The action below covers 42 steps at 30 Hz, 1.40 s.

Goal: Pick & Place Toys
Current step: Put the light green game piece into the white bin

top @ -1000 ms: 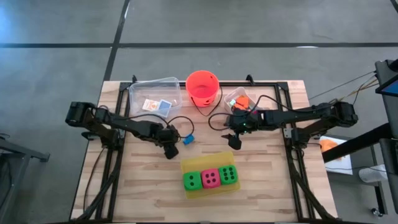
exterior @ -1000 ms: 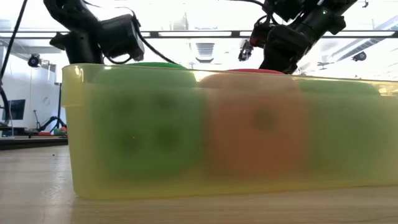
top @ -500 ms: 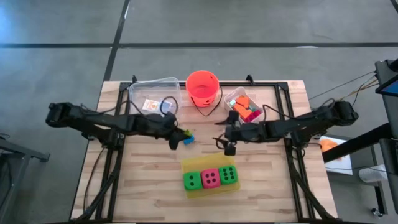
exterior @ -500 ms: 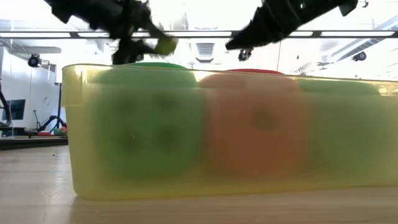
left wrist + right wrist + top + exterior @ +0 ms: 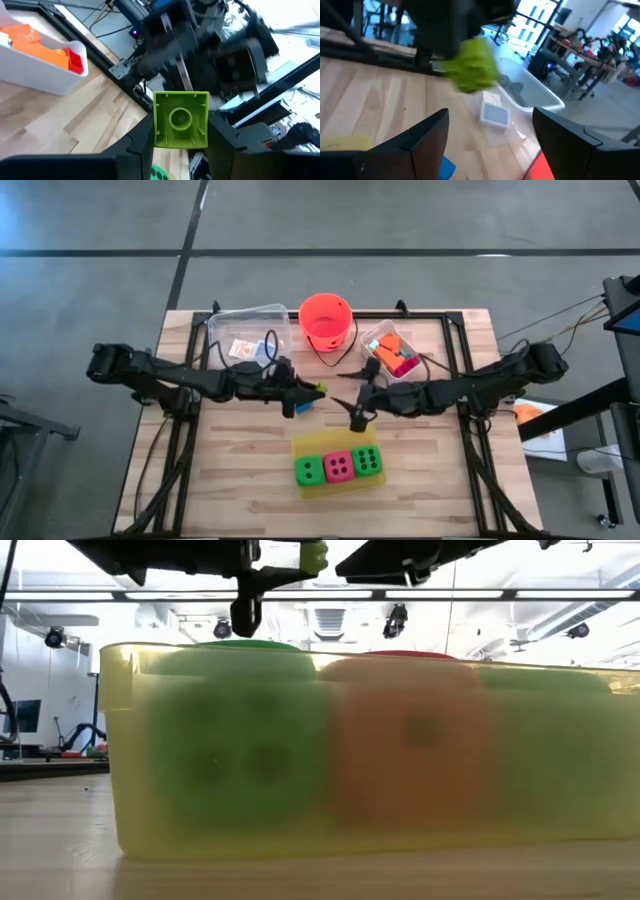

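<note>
Green plastic, a square studded brick point(image 5: 181, 120) sits pinched between the left gripper's point(image 5: 305, 391) fingers, above the table's middle, facing the right gripper point(image 5: 352, 408), whose fingers are spread wide. For a clean handover, I'd keep the brick level and close on its free flat edges. Soft foam dice point(image 5: 339, 466) fill the yellow tray point(image 5: 300, 446)
</note>
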Motion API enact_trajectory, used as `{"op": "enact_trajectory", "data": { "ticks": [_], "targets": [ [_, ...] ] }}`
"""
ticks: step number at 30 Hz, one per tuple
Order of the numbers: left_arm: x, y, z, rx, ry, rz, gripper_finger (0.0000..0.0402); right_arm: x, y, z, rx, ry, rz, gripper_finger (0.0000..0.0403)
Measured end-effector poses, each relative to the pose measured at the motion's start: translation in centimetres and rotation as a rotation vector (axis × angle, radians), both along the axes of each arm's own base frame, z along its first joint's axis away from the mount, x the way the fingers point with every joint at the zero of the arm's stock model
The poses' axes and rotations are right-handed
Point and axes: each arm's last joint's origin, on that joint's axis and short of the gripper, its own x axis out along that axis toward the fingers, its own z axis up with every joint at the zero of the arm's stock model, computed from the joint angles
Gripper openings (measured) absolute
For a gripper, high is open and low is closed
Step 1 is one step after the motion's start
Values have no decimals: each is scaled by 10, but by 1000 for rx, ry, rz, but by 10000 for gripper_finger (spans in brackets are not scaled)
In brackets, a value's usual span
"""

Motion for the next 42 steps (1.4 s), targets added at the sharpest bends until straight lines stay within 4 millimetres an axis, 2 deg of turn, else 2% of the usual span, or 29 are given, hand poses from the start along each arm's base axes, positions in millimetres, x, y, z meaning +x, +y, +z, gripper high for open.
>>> {"op": "enact_trajectory", "data": {
  "ticks": [10,22,25,34,37,39,42],
  "targets": [
    [4,3,8,34,-16,7,120,31,14,9,-103,10,-88,282],
    [3,5,6,38,4,14,120,37,18,17,-141,5,-92,280],
    [3,6,5,34,6,19,120,37,17,17,-142,5,-94,258],
    [3,9,6,-1,2,33,120,37,17,17,-159,14,-97,133],
    [3,9,6,-12,-2,35,120,37,17,17,-164,16,-95,132],
    [3,9,6,-17,-2,36,136,37,17,17,-163,16,-94,132],
    [4,9,7,-7,-8,35,208,37,17,17,-157,13,-83,132]
  ]
}}
